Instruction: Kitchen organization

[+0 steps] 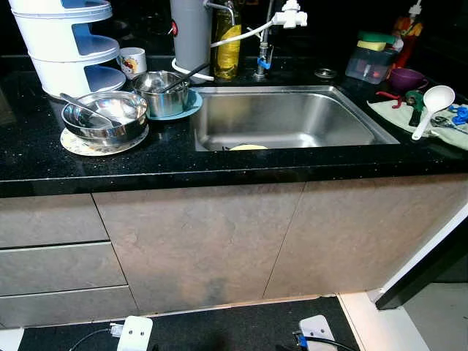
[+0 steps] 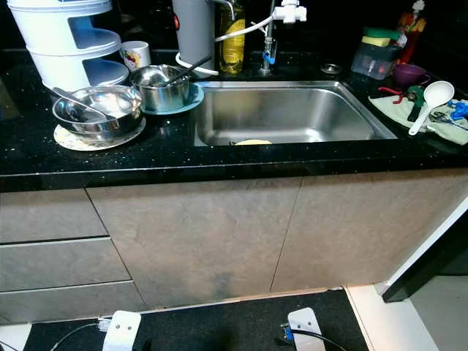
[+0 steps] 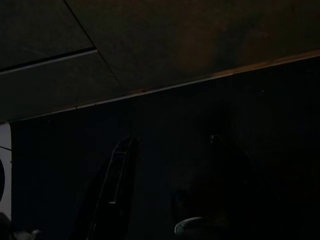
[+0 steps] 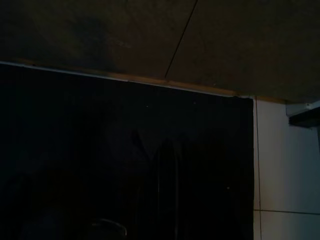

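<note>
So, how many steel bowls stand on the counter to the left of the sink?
2: a wide steel bowl on a patterned plate, and a smaller steel bowl on a blue plate beside the sink. The wide one may be stacked.

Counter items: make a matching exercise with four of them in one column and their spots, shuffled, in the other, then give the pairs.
Things:
1. white ladle
2. steel bowls
3. mug
4. sponge

Places:
A. on top of a clear box at the back right
B. on a patterned plate left of the sink
C. on a cloth right of the sink
D. at the back left, beside the white tiered rack

Pairs: 1-C, 2-B, 3-D, 4-A
</note>
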### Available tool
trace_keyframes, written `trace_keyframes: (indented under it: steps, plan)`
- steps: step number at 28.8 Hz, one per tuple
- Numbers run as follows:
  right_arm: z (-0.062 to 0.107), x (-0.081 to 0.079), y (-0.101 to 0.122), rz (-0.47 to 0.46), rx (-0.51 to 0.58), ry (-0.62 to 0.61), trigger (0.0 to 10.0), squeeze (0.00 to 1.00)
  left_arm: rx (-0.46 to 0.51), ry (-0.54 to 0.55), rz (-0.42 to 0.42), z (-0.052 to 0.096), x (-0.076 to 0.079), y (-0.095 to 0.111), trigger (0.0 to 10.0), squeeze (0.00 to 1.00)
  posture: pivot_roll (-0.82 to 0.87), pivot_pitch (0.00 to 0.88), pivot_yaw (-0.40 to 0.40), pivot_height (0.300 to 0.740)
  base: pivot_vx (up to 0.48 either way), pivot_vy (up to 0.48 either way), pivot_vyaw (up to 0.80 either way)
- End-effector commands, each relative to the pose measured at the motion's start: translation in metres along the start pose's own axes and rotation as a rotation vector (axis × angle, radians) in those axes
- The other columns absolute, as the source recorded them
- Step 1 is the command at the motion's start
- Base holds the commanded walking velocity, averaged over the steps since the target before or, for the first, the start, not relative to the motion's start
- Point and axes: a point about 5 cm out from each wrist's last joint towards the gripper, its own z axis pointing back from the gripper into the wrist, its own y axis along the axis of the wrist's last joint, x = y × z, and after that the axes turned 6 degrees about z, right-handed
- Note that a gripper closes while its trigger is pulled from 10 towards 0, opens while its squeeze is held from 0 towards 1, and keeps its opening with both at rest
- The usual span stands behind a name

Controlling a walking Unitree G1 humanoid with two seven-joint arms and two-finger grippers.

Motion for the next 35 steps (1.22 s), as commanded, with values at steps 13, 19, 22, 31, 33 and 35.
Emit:
trace_keyframes:
  steps: [13,19,22,31,33,35]
  plan:
    - [0.0025,0.0002,-0.0060,-0.018,-0.024,-0.012,10.0,0.00,-0.035,-0.013,0.030,0.0048,-0.0014,-0.0081,10.0,0.00,-0.03,0.176,-0.025,0.740,0.062,0.000,0.00]
    - [0.0025,-0.0002,-0.0061,-0.020,-0.025,-0.012,10.0,0.00,-0.034,-0.018,0.035,0.0045,-0.0015,-0.0075,10.0,0.00,-0.02,0.173,-0.024,0.740,0.278,0.000,0.00]
    - [0.0023,-0.0004,-0.0058,-0.020,-0.025,-0.013,10.0,0.00,-0.035,-0.020,0.036,0.0045,-0.0017,-0.0076,10.0,0.00,-0.02,0.173,-0.022,0.740,0.304,0.000,0.00]
    - [0.0032,-0.0012,-0.0071,-0.021,-0.027,-0.010,10.0,0.00,-0.034,-0.016,0.045,0.0060,-0.0034,-0.0083,10.0,0.00,-0.02,0.182,-0.025,0.740,0.350,0.000,0.00]
    - [0.0031,-0.0015,-0.0069,-0.022,-0.027,-0.011,10.0,0.00,-0.033,-0.016,0.046,0.0060,-0.0038,-0.0080,10.0,0.00,-0.02,0.183,-0.024,0.740,0.354,0.000,0.00]
    - [0.0031,-0.0016,-0.0069,-0.022,-0.027,-0.011,10.0,0.00,-0.033,-0.016,0.047,0.0060,-0.0040,-0.0080,10.0,0.00,-0.02,0.183,-0.024,0.740,0.352,0.000,0.00]
